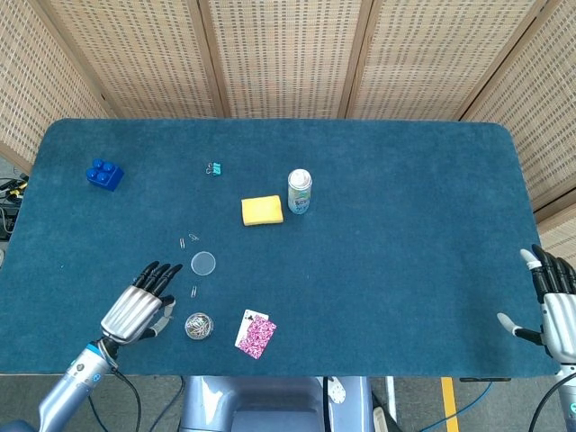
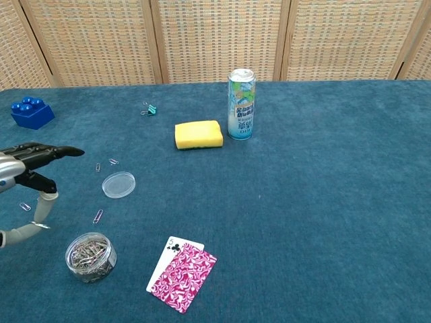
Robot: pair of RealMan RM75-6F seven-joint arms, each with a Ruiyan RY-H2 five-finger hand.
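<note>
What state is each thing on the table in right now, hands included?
Left hand: thumb and index finger pinched together.
Right hand: open, at the table edge.
Clip jar: uncovered, full of clips.
Lid: off, flat beside the jar.
Can: upright.
Cards: flat, overlapping.

Light was bright, even and diffuse from overhead, leaving only faint, short shadows beside the upright pale-green drinks can (image 2: 242,103) and the yellow rectangular sponge (image 2: 199,134). The dark teal felt tabletop (image 1: 405,225) showed no glare. Both views were sharp, with slight bowing of the table's far edge in the head view.
</note>
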